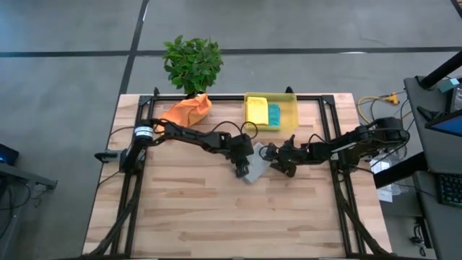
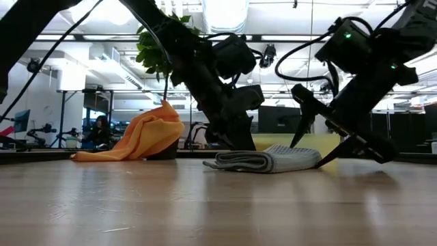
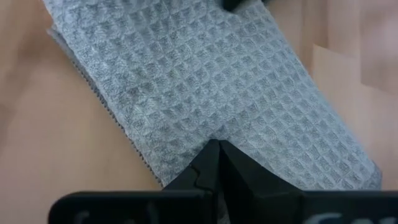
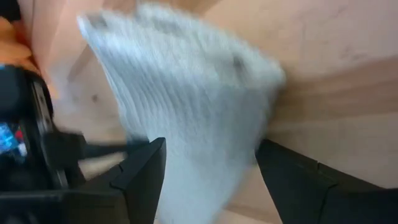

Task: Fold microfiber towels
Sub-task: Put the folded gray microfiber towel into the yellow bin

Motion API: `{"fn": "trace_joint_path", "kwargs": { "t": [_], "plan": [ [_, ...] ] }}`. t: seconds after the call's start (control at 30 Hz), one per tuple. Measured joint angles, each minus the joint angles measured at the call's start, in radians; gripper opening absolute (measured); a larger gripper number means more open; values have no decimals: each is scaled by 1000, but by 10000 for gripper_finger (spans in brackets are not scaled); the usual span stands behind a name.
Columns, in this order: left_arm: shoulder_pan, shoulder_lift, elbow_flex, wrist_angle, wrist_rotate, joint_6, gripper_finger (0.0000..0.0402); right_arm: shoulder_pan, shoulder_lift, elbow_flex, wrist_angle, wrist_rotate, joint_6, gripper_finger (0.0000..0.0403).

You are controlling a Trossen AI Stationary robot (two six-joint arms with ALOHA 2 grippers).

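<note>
The light grey towel lies folded into a thick, layered bundle near the middle of the wooden table, its waffle weave plain in the left wrist view. The left gripper presses down on the towel's left end with its fingers drawn tightly together, the tips meeting on the cloth's surface rather than pinching any of it. The right gripper sits just beside the towel's right end with its jaws spread wide; in its wrist view the two dark fingers stand on either side of the grey bundle, and from the low view the fingers slant down towards the towel's far edge without clearly closing on it. At the back of the table, the orange towel lies in a crumpled heap just in front of the potted plant. The translucent yellow bin stands to the right of it, holding the yellow towel and the teal towel folded side by side.
</note>
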Motion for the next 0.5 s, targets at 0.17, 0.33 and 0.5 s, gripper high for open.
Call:
{"fn": "trace_joint_path", "kwargs": {
  "t": [0.17, 0.33, 0.5],
  "plan": [
    [-6, 3, 3, 0, 13, -2, 0, -18, 46, 59, -62, -21, -5, 239],
    [-5, 3, 8, -3, 13, -3, 0, -18, 106, 115, -67, -43, -39, 235],
    [-5, 3, 8, -3, 12, -3, 0, -17, 133, 154, -74, -45, -160, 226]
  ]
}}
